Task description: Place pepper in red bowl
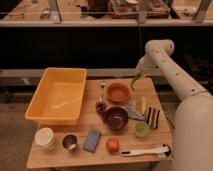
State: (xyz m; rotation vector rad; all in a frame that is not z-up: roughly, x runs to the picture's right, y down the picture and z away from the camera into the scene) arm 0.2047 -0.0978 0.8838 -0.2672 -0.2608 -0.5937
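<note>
The hand (pixel 138 75) hangs clamped on the pepper (pixel 134 81), just right of the red bowl (pixel 118 92); it should centre over the bowl before releasing.

No text, label, brand, number or sign could be read anywhere in the camera view: none on the wooden table (pixel 55 155), none on the yellow tub (pixel 55 95), none on the red bowl (pixel 118 92), none on the white arm. The gripper (pixel 136 76) hung just right of the red bowl above the table's far edge, with the pepper (pixel 133 82) at its tip, and bore no marking either.
</note>
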